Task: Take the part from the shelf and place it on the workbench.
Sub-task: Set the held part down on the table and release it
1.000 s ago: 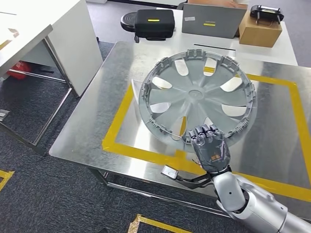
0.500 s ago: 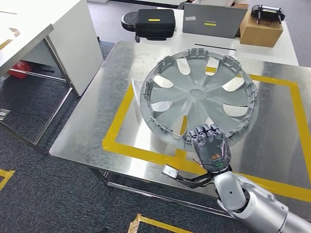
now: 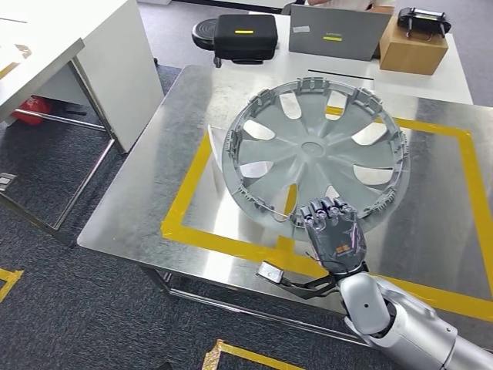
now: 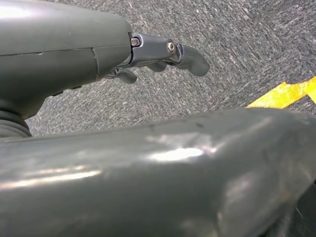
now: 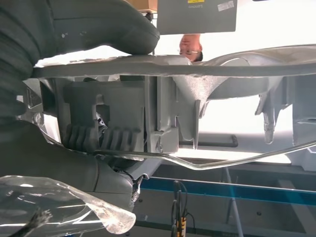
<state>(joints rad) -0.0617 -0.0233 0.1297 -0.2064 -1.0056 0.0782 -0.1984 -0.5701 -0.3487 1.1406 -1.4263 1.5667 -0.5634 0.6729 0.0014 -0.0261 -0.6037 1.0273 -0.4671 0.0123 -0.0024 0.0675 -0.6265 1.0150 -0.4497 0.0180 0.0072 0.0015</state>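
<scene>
We see the part [image 3: 313, 150], a round grey plastic wheel cover with curved spokes and a clipped rim, over the steel workbench [image 3: 145, 208] inside the yellow tape square [image 3: 192, 193], hollow side up and tilted. Our right hand [image 3: 333, 235] grips its near rim. Our left hand [image 4: 164, 52] hangs over carpet with nothing in it, fingers loosely apart.

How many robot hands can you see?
2. The right hand grips the wheel cover at its near rim, over the workbench. The left hand hangs above the carpet, holding nothing.

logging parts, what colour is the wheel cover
Plain grey wheel cover, clearest in the head view.
</scene>
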